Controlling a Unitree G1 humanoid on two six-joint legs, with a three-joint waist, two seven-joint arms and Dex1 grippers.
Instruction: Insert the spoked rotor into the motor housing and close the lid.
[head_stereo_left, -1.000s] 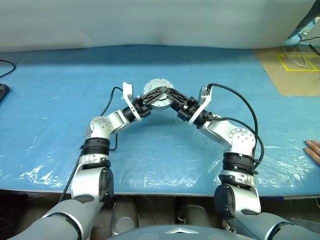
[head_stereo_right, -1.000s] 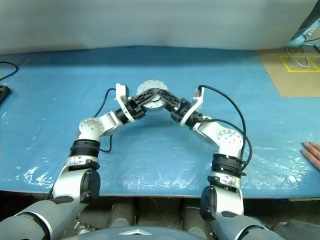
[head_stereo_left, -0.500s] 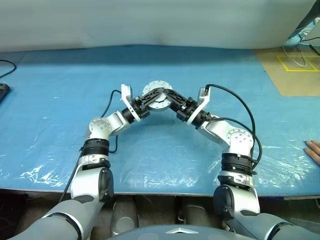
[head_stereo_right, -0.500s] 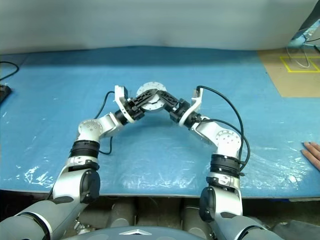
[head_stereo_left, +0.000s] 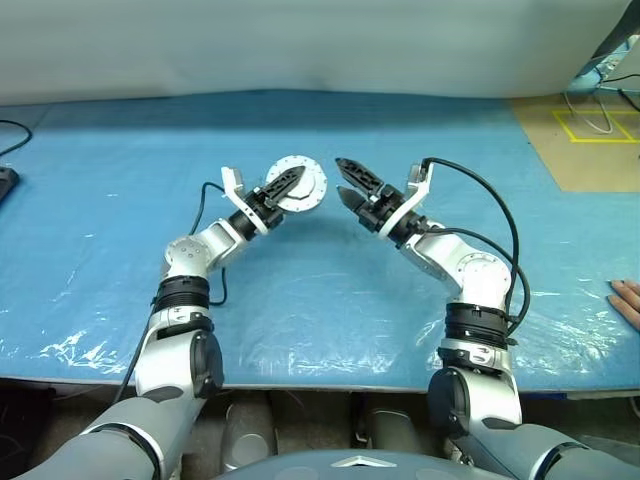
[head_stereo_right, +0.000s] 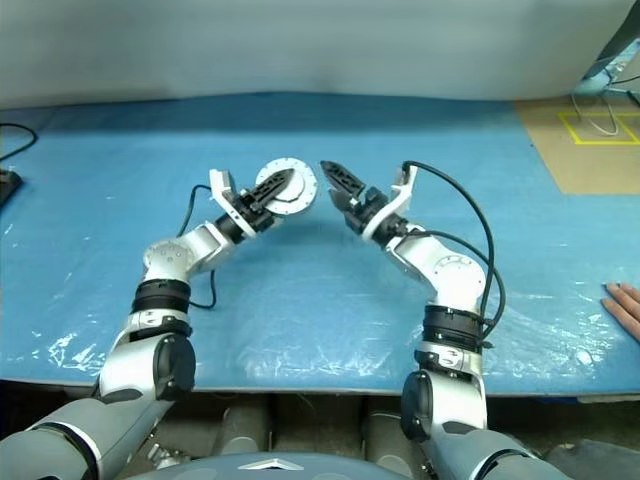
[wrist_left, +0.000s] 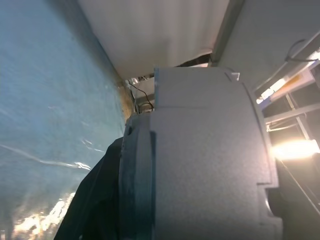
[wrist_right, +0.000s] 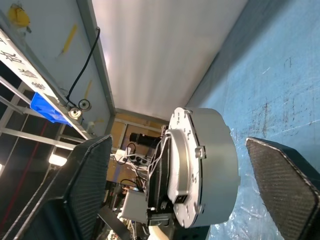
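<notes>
Blue plastic sheeting is spread over the table, with a pale wall behind and a tan floor patch marked in yellow tape at the far right. Held above the sheeting, the motor housing is gripped between the fingers of the left gripper, its flat silver flanged face turned up toward the head camera. Just beside it, not touching, the right gripper is seen with its fingers spread wide and nothing between them. A person's fingers are rested on the sheeting's right edge.
</notes>
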